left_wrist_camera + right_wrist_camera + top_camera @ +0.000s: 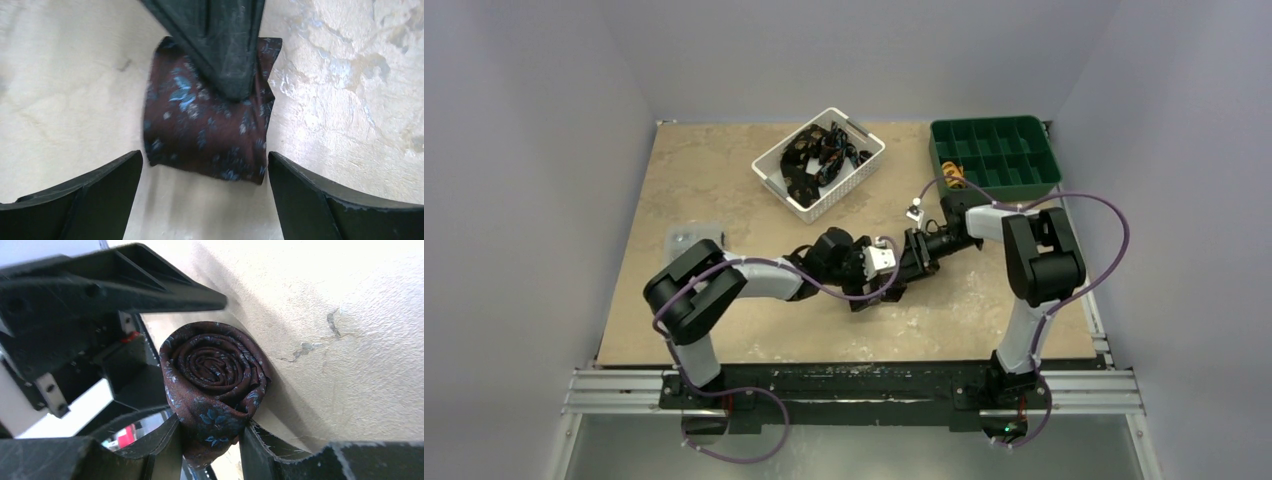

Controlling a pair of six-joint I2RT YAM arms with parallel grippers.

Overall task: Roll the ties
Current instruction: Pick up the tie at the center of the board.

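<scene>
Step in hand: securing a finished roll. The dark brown necktie with pale blue leaf marks (pixel 215 375) is wound into a tight spiral and rests against the beige mottled table top (pixel 350 75) at mid-table, between the two arms. Your right gripper (pixel 210 440) is clamped on it: in its wrist view the two black fingers pinch the roll's lower edge, with the spiral end facing the lens. Your left gripper (pixel 205 156) is released, its fingers spread wide to either side of the roll. Whether they brush the fabric I cannot tell, as the gap is very thin in that view. Judgement: this tie is rolled but not stowed. The next move calls for the left arm to back clear, then the right to lift without slackening, since a loose pinch could let the outer wrap spring open. The likely destination is the green compartment tray (pixel 1004 186). More dark ties (pixel 819 155) wait in the white slotted basket (pixel 849 187).
</scene>
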